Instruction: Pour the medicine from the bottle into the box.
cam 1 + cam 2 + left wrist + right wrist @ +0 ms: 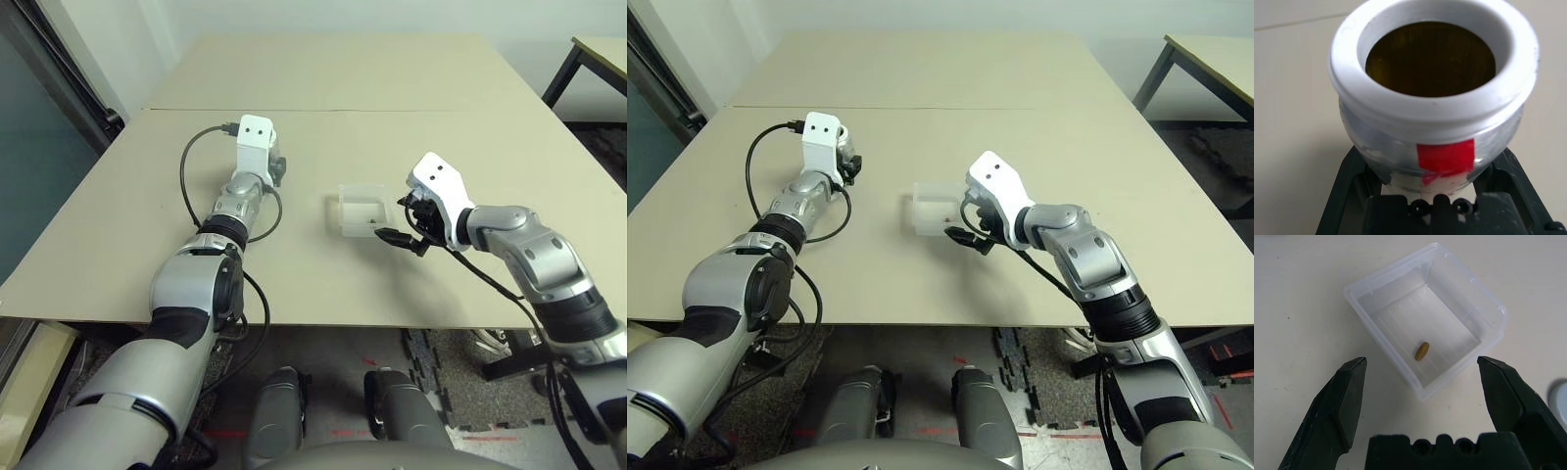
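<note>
While our right claw (1420,367) hovers spread wide, the box (1400,293) sits just beyond its fingertips on the counter (118,215), the medicine (1422,351) inside. Our left claw (1435,161) pinches the uncapped bottle (1435,83).

Two head cameras look forward and down over both forearms at the bench (323,166), sharing it and the box (363,211). The left wrist camera sits tight against the bottle (1432,93). The right wrist camera looks past its claw (1422,369) at the box, near.
</note>
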Robot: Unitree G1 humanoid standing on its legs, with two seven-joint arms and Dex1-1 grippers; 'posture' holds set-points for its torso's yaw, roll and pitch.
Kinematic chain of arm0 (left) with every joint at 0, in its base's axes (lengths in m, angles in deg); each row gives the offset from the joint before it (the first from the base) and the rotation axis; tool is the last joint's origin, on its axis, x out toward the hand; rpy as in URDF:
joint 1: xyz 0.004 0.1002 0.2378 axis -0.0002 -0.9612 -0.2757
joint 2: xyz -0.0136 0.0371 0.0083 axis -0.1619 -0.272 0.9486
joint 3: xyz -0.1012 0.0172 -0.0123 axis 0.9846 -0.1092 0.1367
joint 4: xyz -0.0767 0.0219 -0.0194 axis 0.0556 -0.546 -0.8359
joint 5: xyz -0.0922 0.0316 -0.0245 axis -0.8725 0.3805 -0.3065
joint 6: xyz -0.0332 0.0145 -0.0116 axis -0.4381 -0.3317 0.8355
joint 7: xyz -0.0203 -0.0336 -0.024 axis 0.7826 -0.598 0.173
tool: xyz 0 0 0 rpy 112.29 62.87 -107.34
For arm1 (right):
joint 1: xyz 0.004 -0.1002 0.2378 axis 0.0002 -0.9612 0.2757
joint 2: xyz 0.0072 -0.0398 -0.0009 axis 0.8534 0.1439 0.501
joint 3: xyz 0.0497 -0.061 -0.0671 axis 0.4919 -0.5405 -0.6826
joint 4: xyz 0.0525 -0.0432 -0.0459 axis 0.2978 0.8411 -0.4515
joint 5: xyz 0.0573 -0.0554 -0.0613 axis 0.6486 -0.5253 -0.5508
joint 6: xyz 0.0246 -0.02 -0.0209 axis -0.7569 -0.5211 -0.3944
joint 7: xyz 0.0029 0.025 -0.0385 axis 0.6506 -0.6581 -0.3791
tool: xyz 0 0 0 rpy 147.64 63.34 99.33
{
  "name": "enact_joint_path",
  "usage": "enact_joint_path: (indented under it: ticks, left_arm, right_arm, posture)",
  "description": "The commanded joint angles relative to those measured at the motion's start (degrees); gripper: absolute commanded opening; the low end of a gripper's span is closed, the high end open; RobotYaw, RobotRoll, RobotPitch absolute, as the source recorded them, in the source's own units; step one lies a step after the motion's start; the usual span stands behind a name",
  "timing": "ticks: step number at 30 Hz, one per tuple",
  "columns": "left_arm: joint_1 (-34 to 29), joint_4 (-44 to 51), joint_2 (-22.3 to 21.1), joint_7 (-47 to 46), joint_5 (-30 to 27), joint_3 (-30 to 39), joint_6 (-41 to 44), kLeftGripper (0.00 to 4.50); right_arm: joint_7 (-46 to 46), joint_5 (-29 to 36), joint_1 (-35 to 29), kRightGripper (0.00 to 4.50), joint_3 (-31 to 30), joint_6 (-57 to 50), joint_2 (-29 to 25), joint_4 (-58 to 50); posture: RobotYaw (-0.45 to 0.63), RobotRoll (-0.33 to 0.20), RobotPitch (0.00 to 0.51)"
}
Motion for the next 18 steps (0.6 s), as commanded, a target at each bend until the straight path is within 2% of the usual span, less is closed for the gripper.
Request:
enact_joint_path:
  ticks: [1,15,16,18]
  left_arm:
    - [-1.53,0.31,0.49,0.38,-0.48,-0.24,0.80,2.66]
    - [-3.08,0.55,0.84,1.09,-0.38,-0.72,1.25,2.66]
    - [-3.08,0.63,0.81,1.04,-0.19,-0.92,0.79,3.40]
    - [-3.04,0.76,0.83,1.03,-0.32,-0.89,0.26,4.06]
  right_arm:
    - [-0.07,-0.11,-0.54,4.50,-0.25,-0.34,-0.05,-0.18]
    - [-0.22,-0.15,-0.80,4.50,-0.20,-0.34,0.10,-0.19]
    - [-0.21,-0.15,-0.82,4.50,-0.20,-0.32,0.08,-0.19]
    - [-0.21,-0.17,-0.81,4.50,-0.20,-0.26,0.09,-0.15]
  posture:
    - [-0.01,0.000,0.092]
    - [-0.01,0.000,0.095]
    - [-0.01,0.000,0.095]
    - [-0.01,0.000,0.094]
